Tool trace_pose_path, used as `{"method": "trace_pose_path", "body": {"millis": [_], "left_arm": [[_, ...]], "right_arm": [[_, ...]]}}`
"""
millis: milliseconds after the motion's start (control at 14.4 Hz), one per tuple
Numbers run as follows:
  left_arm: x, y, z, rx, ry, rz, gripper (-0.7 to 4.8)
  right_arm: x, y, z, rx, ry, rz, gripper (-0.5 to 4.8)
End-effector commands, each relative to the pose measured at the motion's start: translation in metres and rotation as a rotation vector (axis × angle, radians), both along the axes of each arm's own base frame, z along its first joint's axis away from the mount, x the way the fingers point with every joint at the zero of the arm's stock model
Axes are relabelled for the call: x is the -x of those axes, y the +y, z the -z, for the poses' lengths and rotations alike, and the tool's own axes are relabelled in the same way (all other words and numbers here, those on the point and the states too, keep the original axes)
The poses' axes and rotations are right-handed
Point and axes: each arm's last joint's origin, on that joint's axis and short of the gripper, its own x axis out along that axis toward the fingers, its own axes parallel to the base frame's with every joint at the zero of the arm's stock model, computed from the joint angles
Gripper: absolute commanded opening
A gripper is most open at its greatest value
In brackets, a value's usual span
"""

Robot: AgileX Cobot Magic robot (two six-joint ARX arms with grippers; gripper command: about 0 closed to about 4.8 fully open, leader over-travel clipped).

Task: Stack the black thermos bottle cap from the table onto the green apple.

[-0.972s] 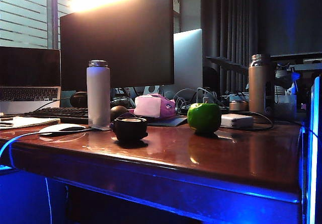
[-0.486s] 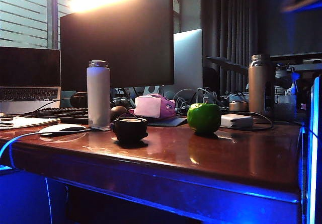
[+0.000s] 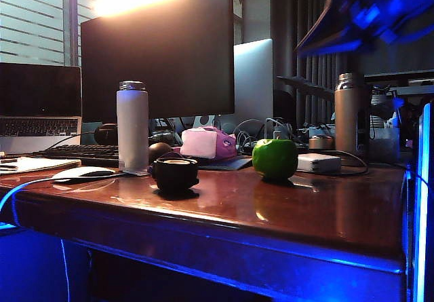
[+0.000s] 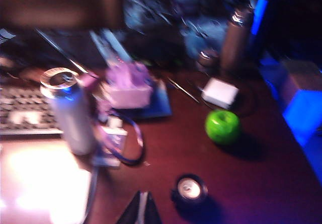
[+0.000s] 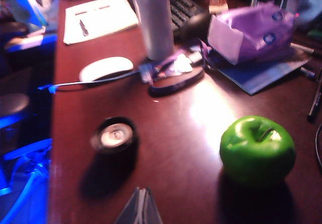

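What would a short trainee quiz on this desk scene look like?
1. True or false: the black thermos bottle cap already sits on the green apple.
2. Which stands beside the keyboard? A white bottle; B red mug; C yellow book.
3. Fill in: the right gripper is ____.

Key: 1 false, the cap rests apart on the table; 2 A; 3 shut, high above the table, like the left gripper.
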Motion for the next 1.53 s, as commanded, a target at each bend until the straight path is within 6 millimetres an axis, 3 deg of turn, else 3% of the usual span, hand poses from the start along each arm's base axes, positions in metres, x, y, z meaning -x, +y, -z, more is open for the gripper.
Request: {"method": "trace_pose_path", "body": {"millis": [69,347,625,694,833,1249,1527], "left_arm": [[-0.009,-0.001,-0.006,-0.057,0.127,0.059,-0.04],[-0.003,-0.001,-0.009,-0.087,0.171,0.076,-0.04],[-0.003,-0.001,-0.008,-0.086,0.175,0.078,-0.03],[-0.003,-0.001,-0.008,-0.086,0.174,0.078,-0.04],[-0.004,-0.001,-0.008,-0.086,0.175,0.078,-0.03],[-0.004,-0.001,-0.008,-0.086,0.176,0.078,-0.03],[-0.004,-0.001,-0.007,-0.086,0.176,0.078,-0.03]], "right_arm": [[-0.024,0.012,-0.003,0.015,-0.027,-0.066,-0.01],[-0.045,0.039,-0.004,0.007,-0.008,-0.182,-0.01],[-0.041,0.05,-0.004,-0.086,0.089,-0.182,0.01],[-0.039,0.054,-0.003,-0.022,0.027,-0.213,0.67],[-0.039,0.063,0.0,0.083,-0.035,-0.219,4.79],[-0.081,0.091,0.033,0.19,0.022,-0.28,4.79],[-0.102,0.121,0.049,0.285,0.034,-0.36,4.79]]}}
